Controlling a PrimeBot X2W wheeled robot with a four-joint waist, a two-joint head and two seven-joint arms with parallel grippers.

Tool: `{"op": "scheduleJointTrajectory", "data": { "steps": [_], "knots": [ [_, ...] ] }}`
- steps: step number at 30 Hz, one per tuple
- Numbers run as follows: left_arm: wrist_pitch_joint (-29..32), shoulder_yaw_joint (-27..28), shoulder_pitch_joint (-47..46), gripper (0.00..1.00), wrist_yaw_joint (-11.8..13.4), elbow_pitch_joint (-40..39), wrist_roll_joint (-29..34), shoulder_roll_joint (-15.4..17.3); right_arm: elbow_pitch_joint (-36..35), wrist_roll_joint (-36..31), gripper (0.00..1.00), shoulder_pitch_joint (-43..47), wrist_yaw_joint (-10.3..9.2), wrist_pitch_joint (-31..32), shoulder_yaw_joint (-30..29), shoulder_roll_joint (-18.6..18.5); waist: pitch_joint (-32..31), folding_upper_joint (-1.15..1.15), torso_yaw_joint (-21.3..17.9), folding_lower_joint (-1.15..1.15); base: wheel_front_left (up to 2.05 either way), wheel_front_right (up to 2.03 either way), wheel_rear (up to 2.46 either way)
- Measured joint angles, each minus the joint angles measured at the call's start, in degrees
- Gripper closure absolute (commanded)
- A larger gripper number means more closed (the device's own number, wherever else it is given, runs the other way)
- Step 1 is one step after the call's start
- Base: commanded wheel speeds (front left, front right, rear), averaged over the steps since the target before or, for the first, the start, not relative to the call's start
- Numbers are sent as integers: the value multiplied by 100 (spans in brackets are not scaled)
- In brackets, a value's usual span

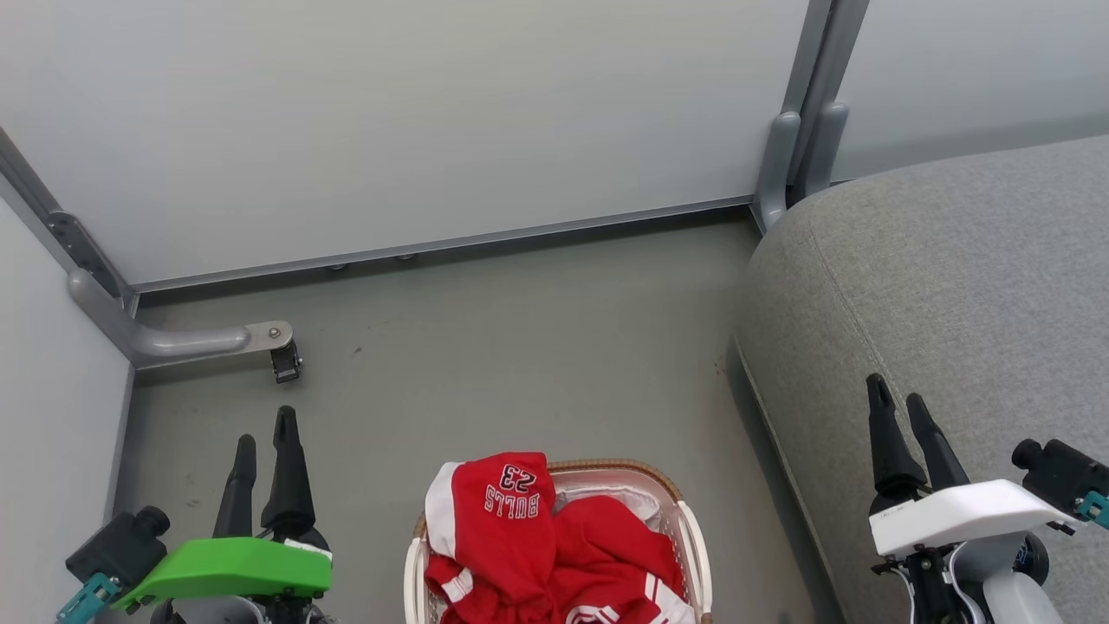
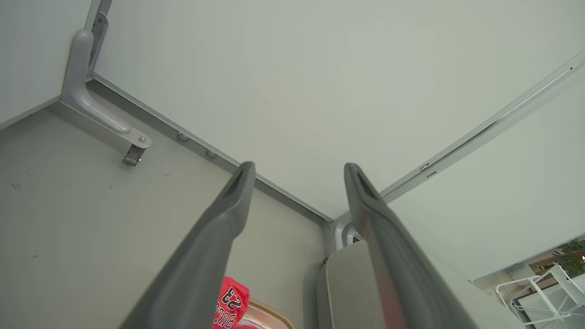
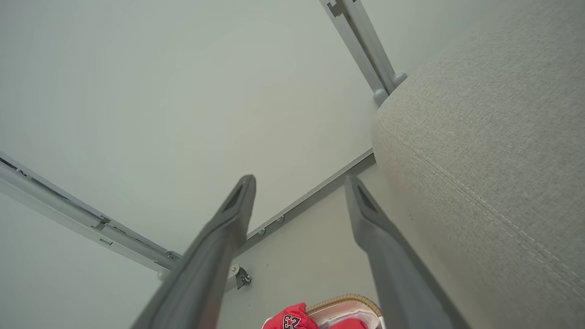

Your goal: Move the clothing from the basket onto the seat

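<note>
Where the clothing lies: red sports clothing (image 1: pixel 520 537) is heaped inside the basket, filling most of it and rising above the rim on the robot's left side.
Clothing, look: bright red, soft and crumpled fabric; a white panel runs down the left edge of the top garment, and white stripe trim shows on lower folds.
Clothing, print: "BULLS 23" in dark letters with white outlines, upside down in the head view; part of the print also shows in the left wrist view (image 2: pixel 233 301) and the right wrist view (image 3: pixel 290 322).
Basket: small oval white perforated plastic laundry basket (image 1: pixel 693 537) with a brown woven rim, standing on the floor between the two arms, cut off by the bottom edge; a white liner (image 1: pixel 624 498) shows behind the garments.
Seat: large grey woven-fabric sofa cushion (image 1: pixel 953 277) with a rounded edge and stitched seam, to the right of the basket and apart from it; no garment lies on it.
Left gripper (image 1: pixel 265 425): under a green cover, left of the basket, above bare floor; its two dark fingers stand wide apart (image 2: pixel 299 165) and hold nothing.
Right gripper (image 1: pixel 894 388): under a white cover, over the cushion's edge; fingers spread wide (image 3: pixel 300 178), holding nothing.
Floor: smooth grey floor (image 1: pixel 520 347).
Background: pale grey wall panels (image 1: pixel 390 113) in metal frames.
</note>
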Motion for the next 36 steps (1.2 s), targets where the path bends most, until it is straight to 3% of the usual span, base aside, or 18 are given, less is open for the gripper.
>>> {"op": "scheduleJointTrajectory", "data": {
  "steps": [36],
  "knots": [
    [-502,-289,193,0,164,356,2072,16,86,-1931,0,49,0,-503,367,-27,-5,0,60,0,0,0,0]
  ]
}}
